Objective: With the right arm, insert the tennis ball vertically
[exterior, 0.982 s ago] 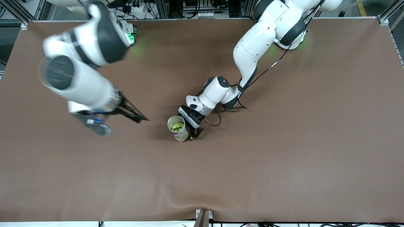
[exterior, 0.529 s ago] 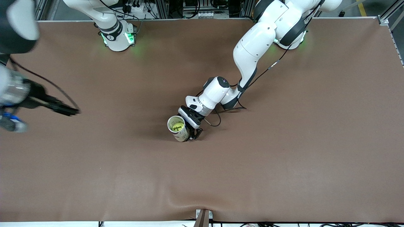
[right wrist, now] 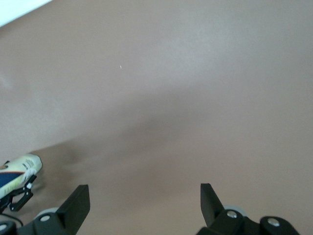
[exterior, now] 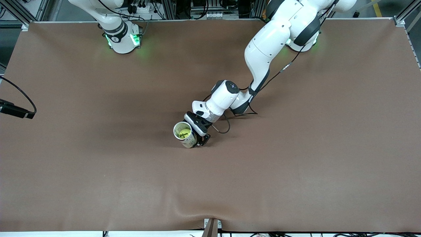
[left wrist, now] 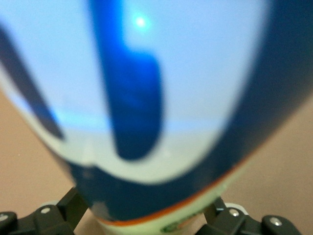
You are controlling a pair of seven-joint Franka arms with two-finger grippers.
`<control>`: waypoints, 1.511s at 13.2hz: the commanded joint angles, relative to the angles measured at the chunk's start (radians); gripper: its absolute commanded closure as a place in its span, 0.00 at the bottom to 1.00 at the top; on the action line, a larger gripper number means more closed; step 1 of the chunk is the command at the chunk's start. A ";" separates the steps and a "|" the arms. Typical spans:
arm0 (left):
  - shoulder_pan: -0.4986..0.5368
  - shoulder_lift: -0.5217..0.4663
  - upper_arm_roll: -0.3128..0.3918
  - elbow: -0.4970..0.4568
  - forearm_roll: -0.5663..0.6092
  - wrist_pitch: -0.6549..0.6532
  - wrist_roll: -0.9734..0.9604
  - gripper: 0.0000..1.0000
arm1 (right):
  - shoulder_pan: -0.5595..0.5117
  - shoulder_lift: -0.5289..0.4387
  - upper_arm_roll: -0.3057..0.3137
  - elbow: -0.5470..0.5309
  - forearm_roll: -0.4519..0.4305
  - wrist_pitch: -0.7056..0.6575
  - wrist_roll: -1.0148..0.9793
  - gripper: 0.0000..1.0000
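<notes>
A yellow tennis ball [exterior: 185,133] lies inside an upright open can [exterior: 188,141] with a white and blue label, in the middle of the table. My left gripper [exterior: 198,135] is open at the can's side. In the left wrist view the can [left wrist: 146,122] fills the picture between the fingers [left wrist: 63,210]. My right gripper [right wrist: 144,196] is open and empty over bare table at the right arm's end. In the front view only a black part of its hand [exterior: 16,112] shows at the edge. The can [right wrist: 17,176] shows far off in the right wrist view.
The brown table mat [exterior: 296,164] carries nothing else. The right arm's base [exterior: 121,36] and the left arm's base [exterior: 302,36] stand along the table's edge farthest from the front camera. A cable [exterior: 220,126] loops beside the left wrist.
My right arm has swung away from the can toward its own end of the table, almost out of the front view. The left gripper and can have barely shifted.
</notes>
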 commanded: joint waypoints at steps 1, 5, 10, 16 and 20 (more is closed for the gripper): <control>0.001 -0.097 0.038 -0.066 -0.024 -0.099 -0.010 0.00 | -0.003 -0.011 0.019 -0.012 0.000 0.020 -0.004 0.00; -0.002 -0.167 0.076 -0.077 -0.024 -0.257 -0.012 0.00 | 0.002 -0.011 0.020 -0.013 0.003 0.020 -0.005 0.00; -0.002 -0.284 0.090 -0.189 -0.022 -0.357 -0.038 0.00 | 0.017 -0.009 0.023 -0.013 0.002 0.020 0.007 0.00; -0.019 -0.434 0.139 -0.238 0.014 -0.660 -0.199 0.00 | 0.034 -0.026 0.025 -0.024 0.006 0.023 0.004 0.00; 0.017 -0.531 0.199 -0.220 0.056 -0.968 -0.259 0.00 | 0.069 -0.197 0.025 -0.253 0.003 0.156 -0.001 0.00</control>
